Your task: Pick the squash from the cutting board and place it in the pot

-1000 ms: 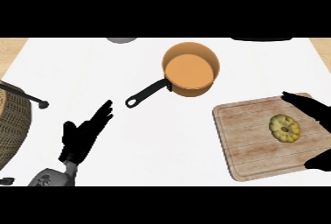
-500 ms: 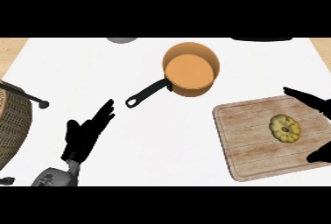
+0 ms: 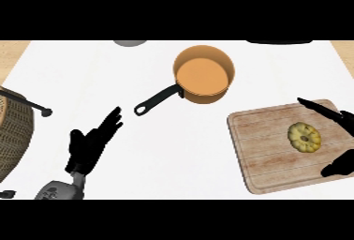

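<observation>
Flanking squash [image 3: 304,137], open right hand [image 3: 337,140]

Bright, even light across white counter [image 3: 173,140] — no glare, no hard shadows. Black hands read as flat silhouettes, surface detail lost. Pot [image 3: 202,75] interior unevenly lit. Edges undistorted, everything in focus.

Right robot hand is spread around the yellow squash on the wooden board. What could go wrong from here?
1. The right robot hand is open astride the round yellow squash, not yet closed; closing off-centre could nudge it along the wooden cutting board.
2. The orange pot has a long black handle pointing away from the carry path; a low pass might clip the rim.
3. The left robot hand rests open nearby, well clear.
</observation>
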Motion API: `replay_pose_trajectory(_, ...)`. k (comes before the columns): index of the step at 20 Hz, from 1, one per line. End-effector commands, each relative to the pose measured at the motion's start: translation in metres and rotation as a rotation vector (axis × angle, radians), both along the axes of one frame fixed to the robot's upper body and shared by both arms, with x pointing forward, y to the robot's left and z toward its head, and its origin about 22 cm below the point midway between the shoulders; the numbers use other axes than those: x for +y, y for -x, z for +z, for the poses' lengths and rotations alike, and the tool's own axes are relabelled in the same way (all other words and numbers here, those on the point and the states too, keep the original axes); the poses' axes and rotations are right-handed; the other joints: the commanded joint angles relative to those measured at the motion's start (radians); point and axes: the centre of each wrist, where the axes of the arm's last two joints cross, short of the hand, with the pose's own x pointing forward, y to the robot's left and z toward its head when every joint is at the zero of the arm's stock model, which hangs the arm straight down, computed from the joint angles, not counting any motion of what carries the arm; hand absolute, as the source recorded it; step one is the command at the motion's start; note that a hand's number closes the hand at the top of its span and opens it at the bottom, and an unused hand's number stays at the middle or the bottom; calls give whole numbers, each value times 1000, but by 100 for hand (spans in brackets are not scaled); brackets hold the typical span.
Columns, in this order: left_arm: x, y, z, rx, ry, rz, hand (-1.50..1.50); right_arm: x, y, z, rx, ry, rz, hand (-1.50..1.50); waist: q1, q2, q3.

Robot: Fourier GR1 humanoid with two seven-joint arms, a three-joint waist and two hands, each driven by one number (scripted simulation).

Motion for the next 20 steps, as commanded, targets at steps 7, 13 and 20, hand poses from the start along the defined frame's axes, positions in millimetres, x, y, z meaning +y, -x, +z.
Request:
replay_pose_trajectory(7, 4, -4, -9, 16, -13, -9, 0, -2, -4, -55, 55, -49, 26, 150, 0, 4, -3)
replay_pose_trajectory(13, -16, 9, 0, 37, -14, -9, 0, -13, -6, -66, 16, -39, 63, 150, 9, 5, -2)
replay_pose_trajectory(20, -10, 7, -5, 30, -13, 2, 0, 23, 0, -106, 32, -317, -177, 150, -8, 2, -3)
